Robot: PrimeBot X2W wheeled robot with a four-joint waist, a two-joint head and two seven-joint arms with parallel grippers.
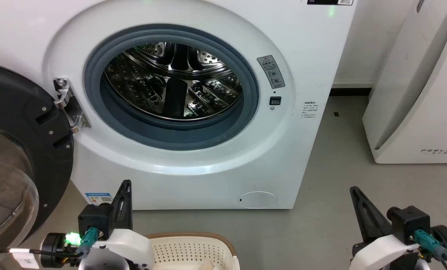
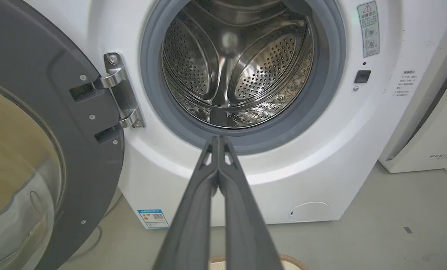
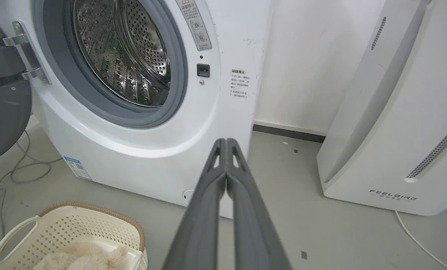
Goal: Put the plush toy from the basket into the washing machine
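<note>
- While both arms sit low at the near edge, two grippers show: the left gripper (image 2: 218,139) and the right gripper (image 3: 226,141) each have fingers pressed together, holding nothing.
- Between them, nearer the left one, one basket (image 3: 92,212) stands on the floor (image 1: 321,232), with one plush toy (image 3: 77,257) lying inside it.
- Beyond stands one washing machine (image 1: 302,56), its one door (image 1: 17,123) swung open to the left, the steel drum (image 1: 174,82) exposed.
- One white appliance (image 1: 414,93) stands to its right, apart from it.

Fluffy cream plush toy (image 3: 77,257) lies in the basket (image 3: 81,228) before the open-doored washing machine (image 1: 193,176).
</note>
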